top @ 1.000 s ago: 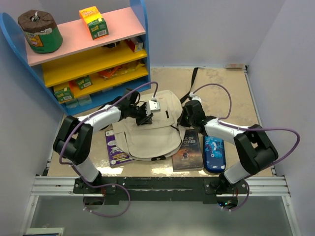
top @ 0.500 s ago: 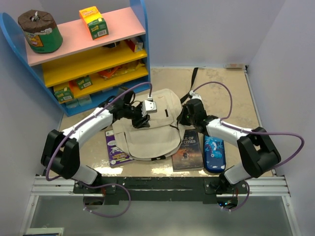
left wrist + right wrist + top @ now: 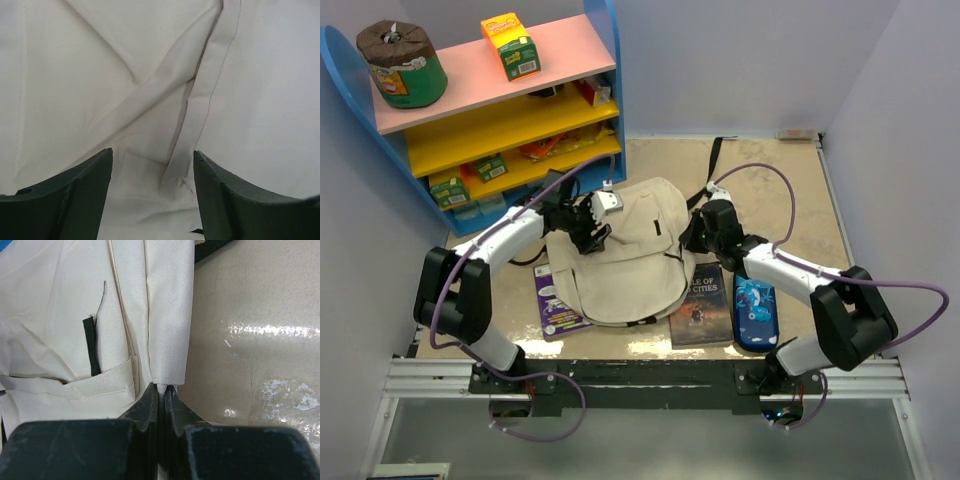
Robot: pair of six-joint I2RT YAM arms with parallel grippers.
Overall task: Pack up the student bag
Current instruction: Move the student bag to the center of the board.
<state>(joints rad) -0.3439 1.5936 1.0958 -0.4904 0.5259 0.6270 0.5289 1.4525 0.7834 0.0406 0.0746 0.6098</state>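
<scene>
Left gripper (image 3: 152, 151) stood open, jaws well apart, with only creased cream fabric and a stitched seam beneath them and nothing between them. A second earlier it had been much narrower and sat over the upper middle of the student bag (image 3: 620, 265). It had since spread and shifted toward the bag's left upper edge, so it probably let go of the cloth and was moving to a new hold. Right gripper (image 3: 162, 388) had not changed, its jaws pinched shut on a folded hem at the bag's right edge with bare table just beside it. The bag lay flat in the middle of the table (image 3: 770, 170), between the two arms, its top toward the far edge and a black strap trailing off behind it. Its outline had barely altered over the second, and no opening or dark lining showed in any view. Judgement: the mouth was not yet held open, so packing proper had not begun. A purple book (image 3: 555, 305) lay partly under the bag's near left corner. A dark book (image 3: 703, 305) lay just beside its near right corner, with the blue pencil case (image 3: 755, 312) next to it toward the right edge. All three remained outside the bag. The shelf unit (image 3: 500, 110) stood at the far left corner, untouched.
</scene>
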